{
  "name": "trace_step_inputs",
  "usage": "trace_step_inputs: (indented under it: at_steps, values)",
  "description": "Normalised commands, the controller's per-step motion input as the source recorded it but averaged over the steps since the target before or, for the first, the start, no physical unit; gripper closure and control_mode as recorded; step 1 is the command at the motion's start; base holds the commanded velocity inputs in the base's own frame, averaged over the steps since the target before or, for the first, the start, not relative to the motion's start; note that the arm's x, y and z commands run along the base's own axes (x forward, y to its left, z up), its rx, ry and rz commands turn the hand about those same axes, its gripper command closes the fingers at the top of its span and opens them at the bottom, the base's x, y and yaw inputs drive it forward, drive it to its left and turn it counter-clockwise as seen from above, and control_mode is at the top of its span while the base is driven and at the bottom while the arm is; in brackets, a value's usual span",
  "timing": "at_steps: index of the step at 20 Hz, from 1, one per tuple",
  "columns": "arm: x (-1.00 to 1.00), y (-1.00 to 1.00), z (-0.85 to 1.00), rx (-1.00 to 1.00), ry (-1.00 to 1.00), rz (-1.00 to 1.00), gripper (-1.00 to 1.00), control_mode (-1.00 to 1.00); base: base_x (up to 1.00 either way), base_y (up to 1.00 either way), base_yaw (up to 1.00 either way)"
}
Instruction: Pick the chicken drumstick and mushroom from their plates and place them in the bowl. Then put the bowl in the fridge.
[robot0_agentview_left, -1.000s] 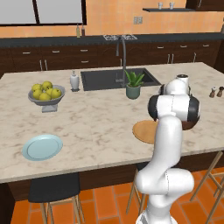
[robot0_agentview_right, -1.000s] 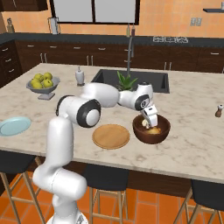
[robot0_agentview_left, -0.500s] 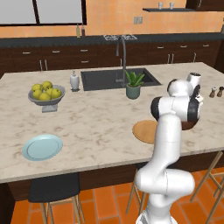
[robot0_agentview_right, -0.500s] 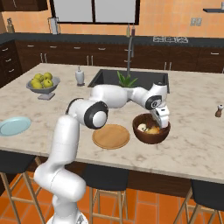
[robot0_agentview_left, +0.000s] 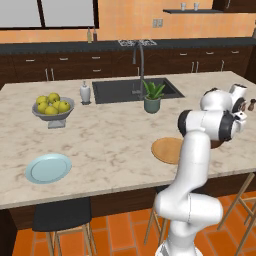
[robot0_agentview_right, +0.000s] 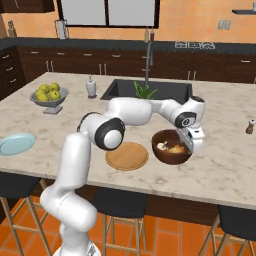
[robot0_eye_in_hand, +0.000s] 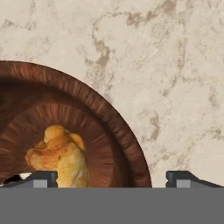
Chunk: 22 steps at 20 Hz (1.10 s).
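The dark brown bowl (robot0_agentview_right: 171, 153) stands on the marble island right of the empty tan plate (robot0_agentview_right: 127, 156). Inside it lie the golden chicken drumstick (robot0_agentview_right: 176, 148) and the pale mushroom (robot0_agentview_right: 162, 146). My gripper (robot0_agentview_right: 193, 142) is open and points down at the bowl's right rim. In the hand view the gripper (robot0_eye_in_hand: 111, 179) straddles the bowl's rim (robot0_eye_in_hand: 129, 131), with one fingertip (robot0_eye_in_hand: 41, 178) inside by the drumstick (robot0_eye_in_hand: 61, 157) and the other over bare counter. The light blue plate (robot0_agentview_right: 15, 144) lies empty at the far left. The fridge is out of view.
A grey footed fruit bowl (robot0_agentview_right: 49, 95), a soap bottle (robot0_agentview_right: 91, 87), the sink (robot0_agentview_right: 150, 91) with a potted plant (robot0_agentview_right: 144, 92) and a small shaker (robot0_agentview_right: 249, 126) are on the island. Stools (robot0_agentview_left: 60, 220) stand along its near edge.
The jaws have opened wide. The hand has shifted right and slightly down, from over the bowl's middle to its right rim.
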Motion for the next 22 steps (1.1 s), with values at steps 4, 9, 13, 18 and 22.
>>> trace_step_inputs:
  at_steps: [4, 9, 13, 18, 22]
  values:
    - [-0.18, 0.23, -0.08, -0.01, -0.07, 0.00, -1.00, -1.00, 0.00, 0.00, 0.00]
    - [-0.38, 0.14, -0.09, -0.04, -0.18, 0.00, -1.00, -1.00, 0.00, 0.00, 0.00]
    - [-0.10, 0.36, -0.12, -0.09, -0.07, 0.00, -1.00, -1.00, 0.00, 0.00, 0.00]
    - [0.00, 0.10, 0.00, -0.02, -0.05, 0.00, -1.00, -1.00, 0.00, 0.00, 0.00]
    - [0.00, 0.00, -0.18, 0.00, -0.09, 0.00, -1.00, -1.00, 0.00, 0.00, 0.00]
